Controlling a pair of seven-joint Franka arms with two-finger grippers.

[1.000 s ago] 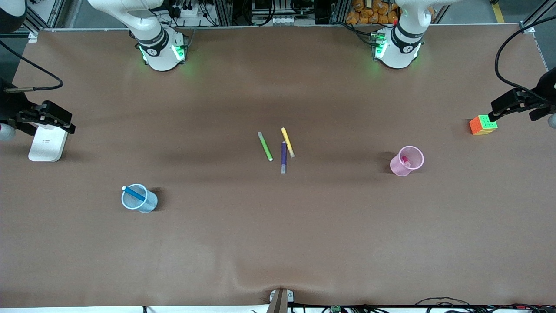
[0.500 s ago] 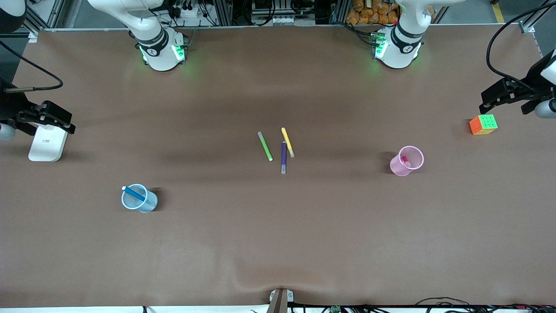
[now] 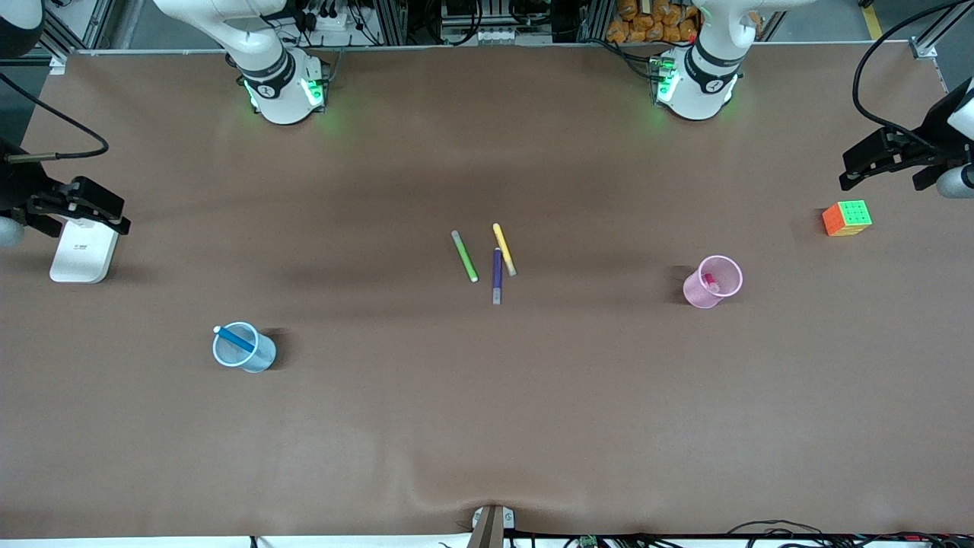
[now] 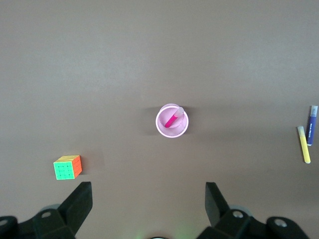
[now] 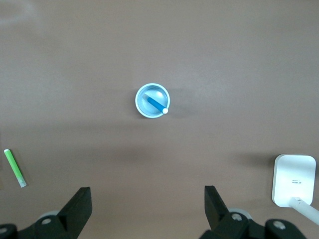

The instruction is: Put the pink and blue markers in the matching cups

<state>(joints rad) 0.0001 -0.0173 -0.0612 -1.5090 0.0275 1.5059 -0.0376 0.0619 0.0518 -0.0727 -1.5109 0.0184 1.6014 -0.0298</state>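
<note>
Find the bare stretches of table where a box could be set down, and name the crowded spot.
Bare: between blue cup and green marker; between purple marker and pink cup; the strip nearest the camera. Crowded: mid-table, where the yellow marker joins those two.

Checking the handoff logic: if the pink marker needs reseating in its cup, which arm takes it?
Left, probably. The open left gripper is above the table near the cube, at the pink cup's end; the pink marker already leans inside. The open right gripper hangs over the white device.
</note>
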